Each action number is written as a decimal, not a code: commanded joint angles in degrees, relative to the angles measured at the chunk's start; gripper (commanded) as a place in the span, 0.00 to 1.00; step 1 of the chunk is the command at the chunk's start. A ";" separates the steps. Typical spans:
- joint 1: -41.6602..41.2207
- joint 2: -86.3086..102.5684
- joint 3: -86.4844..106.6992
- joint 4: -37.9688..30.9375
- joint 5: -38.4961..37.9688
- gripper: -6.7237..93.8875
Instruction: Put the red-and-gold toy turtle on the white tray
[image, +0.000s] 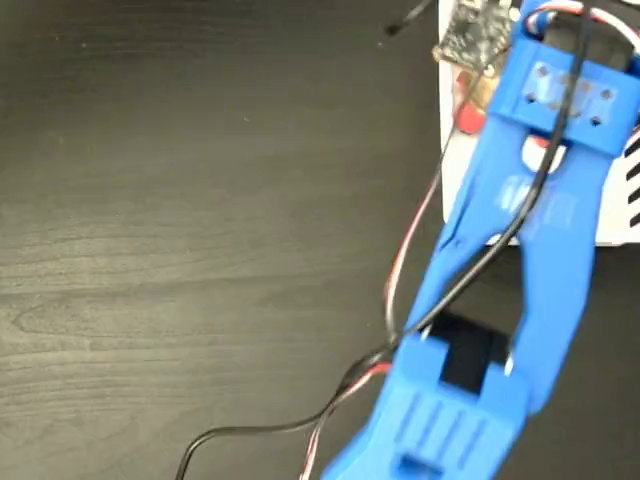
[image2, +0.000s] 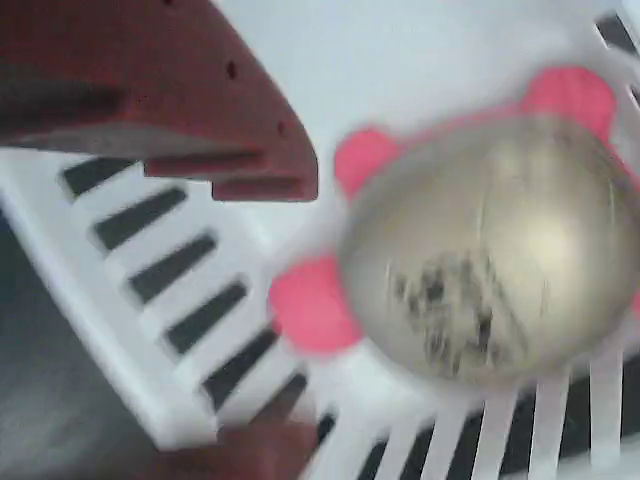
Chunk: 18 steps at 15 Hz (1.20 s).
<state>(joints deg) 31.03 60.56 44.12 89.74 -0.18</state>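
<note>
A blue robot arm (image: 520, 260) stretches from the bottom of the fixed view up to the top right corner, over a dark wood-grain table (image: 180, 230). Black, red and white wires (image: 400, 300) trail along the arm and loop down to the lower edge. The arm's far end hangs above the white tray (image: 452, 160), of which only a strip shows beside and behind the arm, with black stripes at the right edge. A small patch of red and gold – the red-and-gold toy turtle (image: 472, 105) – peeks out beside the arm near the top, over the tray; most of it is hidden there.

The wrist view looks down from close range and is blurred. The turtle (image2: 480, 250) fills the right half: a shiny gold dome with a dark smudged mark on it, and pink-red limbs poking out at the upper left, the lower left and the top right. Beneath it lies the tray (image2: 130, 330), its corner and striped edges running along the left and bottom, with the dark table beyond. The turtle sits over the tray's corner region. One dark red finger (image2: 150, 90) of the jaws crosses the upper left, just clear of the turtle; a second reddish blur (image2: 240, 455) shows at the bottom edge. With the turtle off to the right of both, the jaws appear spread – not gripping it.
</note>
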 joint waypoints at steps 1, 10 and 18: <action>-0.88 14.33 4.66 -3.78 1.49 0.06; -31.64 54.67 59.24 -40.96 11.69 0.06; -36.39 101.07 111.88 -37.09 4.75 0.06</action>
<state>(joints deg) -4.83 152.84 151.61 50.45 4.92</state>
